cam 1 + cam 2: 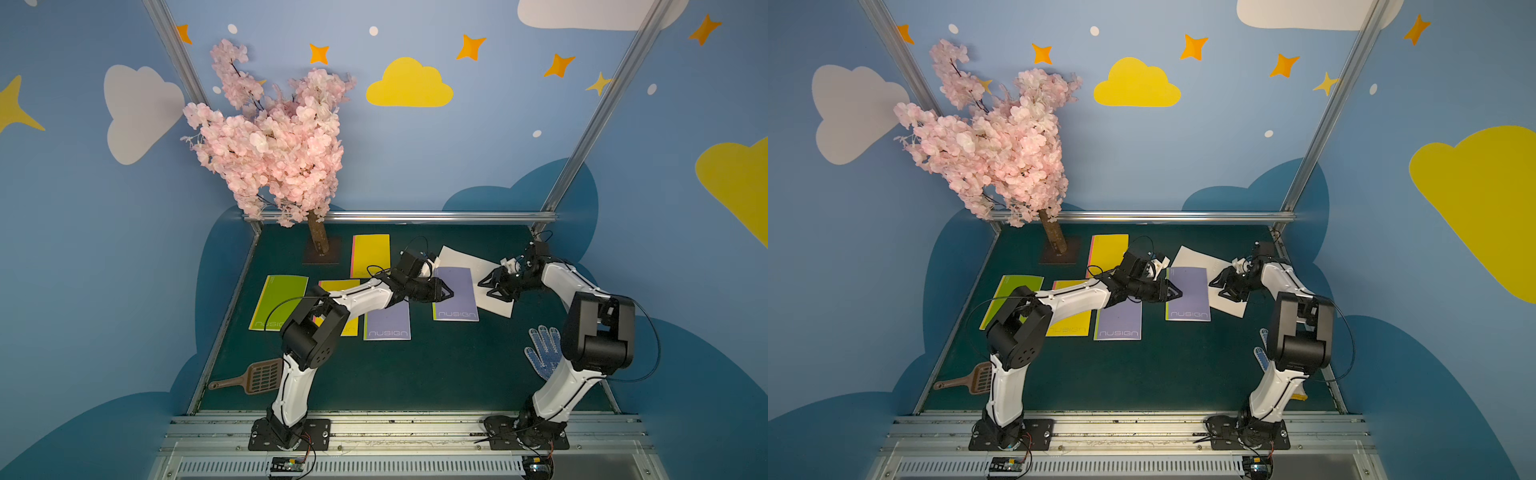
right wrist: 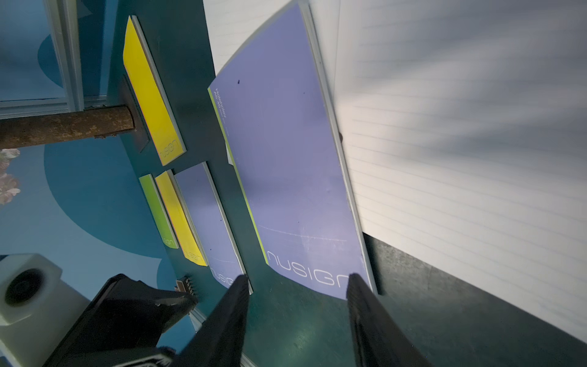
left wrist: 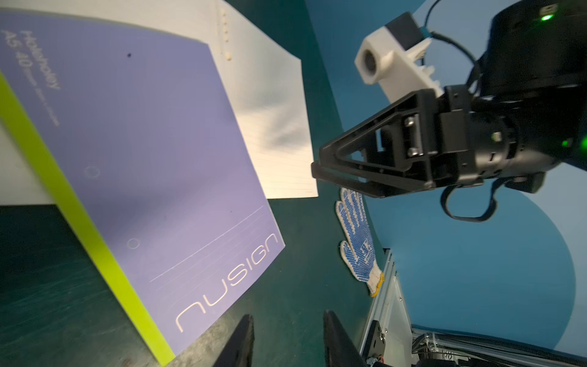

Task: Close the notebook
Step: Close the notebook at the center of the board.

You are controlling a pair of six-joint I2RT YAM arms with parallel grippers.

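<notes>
Left gripper and right gripper flank the notebook, jaws part-open, empty. Probably readying to fold the white pages beneath.

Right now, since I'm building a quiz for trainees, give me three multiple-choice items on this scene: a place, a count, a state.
1. Where on the table does the dotted glove lie? A far left; B near right; C centre.
2. How many yellow notebooks lie there? A one; B two; C three.
3. The white lined notebook is: A open; B closed; C upright.
Key: B, it lies by the near right edge; B, two yellow covers show; A, its pages lie bare.
</notes>
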